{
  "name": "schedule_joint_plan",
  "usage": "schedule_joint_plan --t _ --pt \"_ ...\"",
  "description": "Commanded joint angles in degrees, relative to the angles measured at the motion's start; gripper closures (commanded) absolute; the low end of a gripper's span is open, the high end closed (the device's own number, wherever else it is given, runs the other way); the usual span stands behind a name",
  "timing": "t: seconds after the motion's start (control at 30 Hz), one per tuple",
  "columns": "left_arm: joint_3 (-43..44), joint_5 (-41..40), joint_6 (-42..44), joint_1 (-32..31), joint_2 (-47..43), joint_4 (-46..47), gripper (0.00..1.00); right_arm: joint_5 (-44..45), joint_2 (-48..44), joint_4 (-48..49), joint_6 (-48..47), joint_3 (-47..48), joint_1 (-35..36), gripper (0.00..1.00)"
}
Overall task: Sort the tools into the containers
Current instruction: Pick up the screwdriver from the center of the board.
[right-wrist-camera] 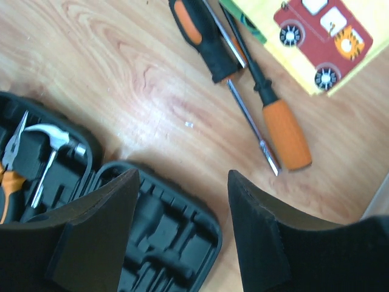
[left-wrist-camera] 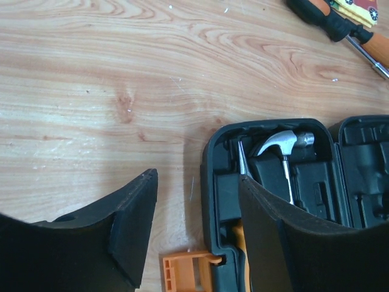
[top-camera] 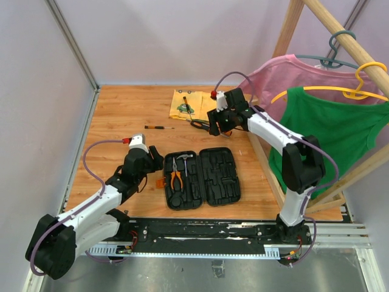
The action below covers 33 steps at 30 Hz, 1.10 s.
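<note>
The black tool case lies open at the table's middle. Its left half holds the steel hammer and the orange-handled pliers. My left gripper hangs open and empty just left of the case, its right finger over the rim near the orange latch. The hammer shows to the right of the fingers. My right gripper is open above the wood behind the case, holding nothing. Two crossed screwdrivers lie beyond it, one black-and-orange and one orange-handled. A thin dark screwdriver lies alone at the back left.
A yellow cloth printed with cars lies at the back of the table. A wooden clothes rack with pink and green shirts stands on the right, its base along the table's right edge. Grey walls close in the left and back.
</note>
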Motion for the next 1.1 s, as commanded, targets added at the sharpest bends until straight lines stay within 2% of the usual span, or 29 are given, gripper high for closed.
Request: schedule_joint_plan --t 0.0,0.17,0.4,0.6,1.07 --pt "-1.77 1.32 2.14 0.35 -0.13 6.90 0.40 -1.85 5.83 -1.20 -6.75 7.48 -0.24 0.39" --pt "-2.86 1.74 2.01 0.35 -0.41 8.73 0.40 -2.74 13.02 -4.54 -11.33 16.14 0.58 0.41" --pt "-5.83 3.07 3.27 0.35 -6.79 11.24 0.38 -4.48 21.29 -7.59 -15.08 24.77 1.05 0.42" --pt "-5.44 3.88 3.16 0.33 -4.70 12.05 0.38 -6.60 26.82 -9.68 -17.17 30.61 1.10 0.43" --pt "-4.37 3.84 3.02 0.35 -2.18 11.83 0.38 -3.95 33.82 -14.10 -19.57 36.68 2.86 0.47"
